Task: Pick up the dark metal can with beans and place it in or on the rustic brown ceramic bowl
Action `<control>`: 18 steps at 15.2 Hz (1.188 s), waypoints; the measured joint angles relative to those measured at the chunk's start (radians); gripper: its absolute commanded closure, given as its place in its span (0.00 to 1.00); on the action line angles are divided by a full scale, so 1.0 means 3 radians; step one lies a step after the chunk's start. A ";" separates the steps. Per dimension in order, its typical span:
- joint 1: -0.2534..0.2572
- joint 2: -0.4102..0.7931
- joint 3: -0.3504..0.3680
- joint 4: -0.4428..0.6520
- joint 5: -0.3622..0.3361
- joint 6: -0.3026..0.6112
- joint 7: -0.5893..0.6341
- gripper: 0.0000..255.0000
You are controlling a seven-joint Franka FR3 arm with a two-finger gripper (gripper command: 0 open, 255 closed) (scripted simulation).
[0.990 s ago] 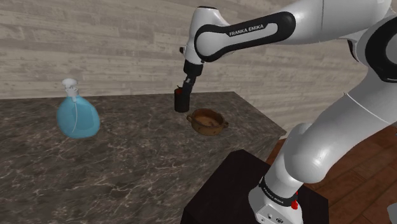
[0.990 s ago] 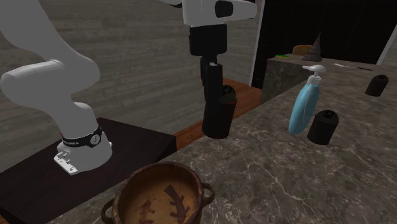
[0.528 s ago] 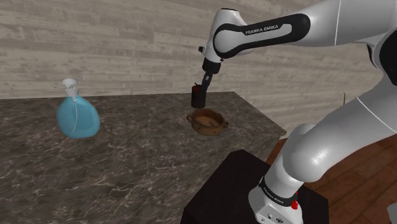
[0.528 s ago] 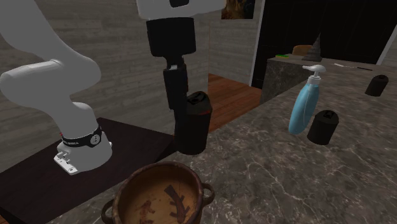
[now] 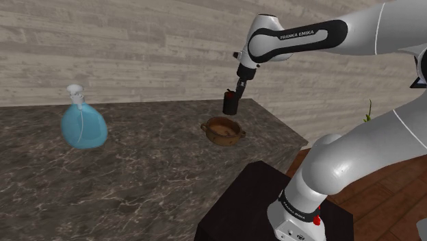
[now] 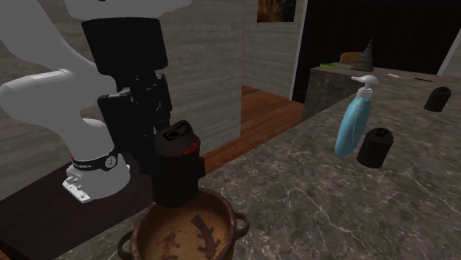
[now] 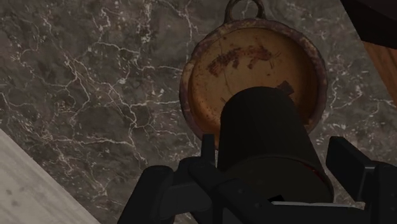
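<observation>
My black gripper [image 5: 233, 98] is shut on a dark can [image 5: 230, 103], which hangs in the air above the brown two-handled bowl [image 5: 223, 131] on the dark marble counter [image 5: 130, 171]. In the second exterior view the can [image 6: 176, 166] hovers over the far rim of the bowl [image 6: 185, 233], with the gripper [image 6: 156, 140] clasping it from the side. From the wrist, the can [image 7: 270, 143] sits between the fingers [image 7: 347, 162] and covers part of the rusty bowl [image 7: 245, 60] below.
A blue spray bottle [image 5: 83, 124] lies at the shoulder view's left, also seen as the bottle [image 6: 353, 118]. Two more dark cans [image 6: 374, 147] [image 6: 436, 98] stand on the counter. The dark stand [image 5: 274, 205] is at the lower right, beside the counter's edge.
The arm carried the can toward the shoulder view's right, from beside the bowl to above it. The can stays clasped throughout.
</observation>
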 measured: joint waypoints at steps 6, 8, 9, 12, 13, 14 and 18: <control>-0.0014 0.0085 -0.0048 -0.0192 -0.0019 0.0276 -0.0030 1.00; -0.0018 0.0112 -0.0061 -0.0268 -0.0025 0.0380 -0.0034 1.00; -0.0018 0.0125 -0.0064 -0.0297 -0.0027 0.0422 -0.0032 1.00; -0.0017 0.0177 -0.0072 -0.0390 -0.0031 0.0566 -0.0026 1.00; -0.0016 0.0203 -0.0075 -0.0418 -0.0030 0.0619 -0.0024 1.00; -0.0019 0.0227 -0.0087 -0.0444 -0.0033 0.0670 -0.0034 1.00; -0.0017 0.0267 -0.0092 -0.0503 -0.0035 0.0769 -0.0028 1.00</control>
